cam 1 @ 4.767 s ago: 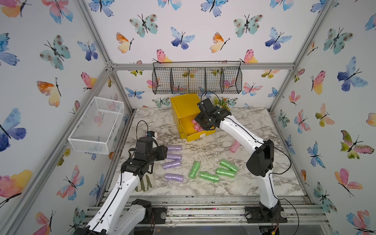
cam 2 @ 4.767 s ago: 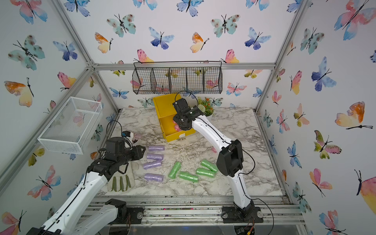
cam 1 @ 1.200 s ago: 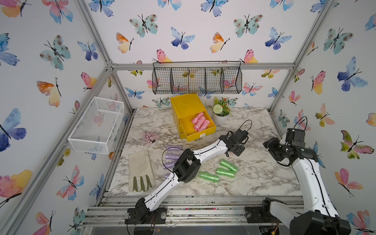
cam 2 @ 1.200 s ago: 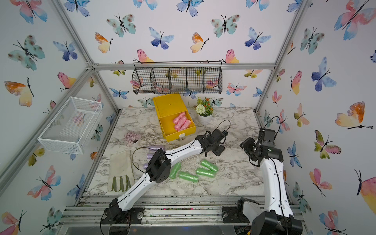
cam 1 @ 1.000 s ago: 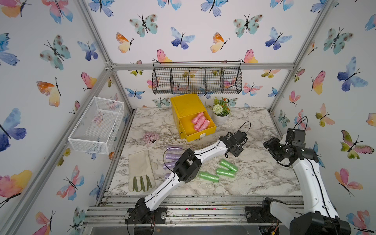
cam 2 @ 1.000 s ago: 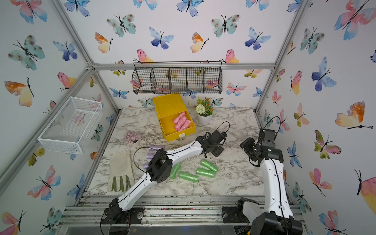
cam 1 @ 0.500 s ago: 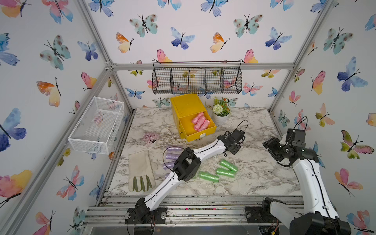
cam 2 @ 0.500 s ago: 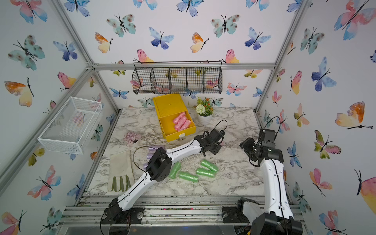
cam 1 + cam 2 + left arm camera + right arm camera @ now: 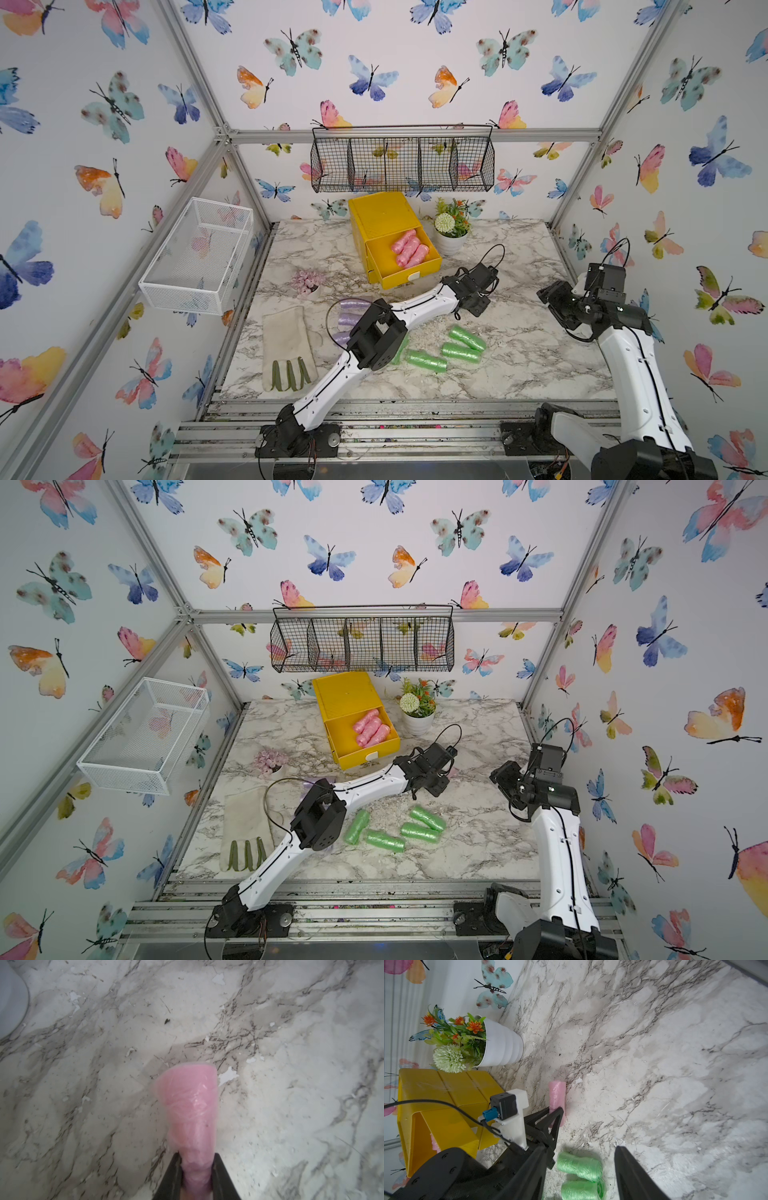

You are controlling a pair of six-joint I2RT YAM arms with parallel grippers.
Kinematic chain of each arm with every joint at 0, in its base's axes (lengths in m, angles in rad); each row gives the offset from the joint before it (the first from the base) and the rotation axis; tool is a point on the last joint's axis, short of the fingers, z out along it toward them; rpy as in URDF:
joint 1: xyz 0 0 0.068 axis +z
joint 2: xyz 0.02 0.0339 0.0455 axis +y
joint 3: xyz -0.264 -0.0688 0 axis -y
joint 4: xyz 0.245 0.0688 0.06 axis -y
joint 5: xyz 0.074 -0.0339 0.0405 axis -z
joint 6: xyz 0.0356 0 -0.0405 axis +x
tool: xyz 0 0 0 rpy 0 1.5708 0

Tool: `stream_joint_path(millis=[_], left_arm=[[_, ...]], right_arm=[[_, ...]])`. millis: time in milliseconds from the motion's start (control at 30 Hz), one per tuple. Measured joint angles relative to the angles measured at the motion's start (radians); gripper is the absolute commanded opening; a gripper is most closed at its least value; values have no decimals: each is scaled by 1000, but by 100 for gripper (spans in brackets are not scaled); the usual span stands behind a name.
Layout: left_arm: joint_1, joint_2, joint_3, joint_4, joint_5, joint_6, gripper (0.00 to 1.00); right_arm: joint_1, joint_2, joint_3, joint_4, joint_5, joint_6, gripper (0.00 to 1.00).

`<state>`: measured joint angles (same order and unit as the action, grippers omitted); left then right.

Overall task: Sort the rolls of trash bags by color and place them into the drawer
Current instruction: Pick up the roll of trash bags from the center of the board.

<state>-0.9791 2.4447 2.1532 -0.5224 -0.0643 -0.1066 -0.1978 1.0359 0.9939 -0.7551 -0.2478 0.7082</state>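
- Now my left pincer is clamped on a pink roll near the tabletop's middle.
- Three pink rolls lie in the open yellow drawer by the back edge.
- My right pincer gapes empty by the right edge.

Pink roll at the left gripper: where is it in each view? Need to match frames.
Top views: not visible; the left gripper covers it, near the open yellow drawer.
Left wrist: pink roll mid-picture, pinched between the black fingers.
Right wrist: on the marble table between the white flower pot and the green rolls.
Landmark: white flower pot, in both top views and the right wrist view.
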Motion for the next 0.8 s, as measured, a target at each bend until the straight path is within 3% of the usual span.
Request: stream_joint_path(millis=[233, 367, 467, 600, 800], left_arm=[[0, -410, -133, -19, 0, -71, 18], [0, -693, -185, -17, -89, -160, 16], [0, -825, -188, -67, -192, -253, 14], [27, -875, -193, -163, -286, -381, 10], [84, -880, -381, -272, -354, -533, 10]], right_arm=[[0, -26, 0, 12, -44, 21, 57], [0, -39, 0, 29, -73, 35, 56], [0, -40, 0, 37, -93, 40, 56], [0, -41, 0, 41, -115, 44, 56], [0, -41, 0, 56, -141, 50, 56]])
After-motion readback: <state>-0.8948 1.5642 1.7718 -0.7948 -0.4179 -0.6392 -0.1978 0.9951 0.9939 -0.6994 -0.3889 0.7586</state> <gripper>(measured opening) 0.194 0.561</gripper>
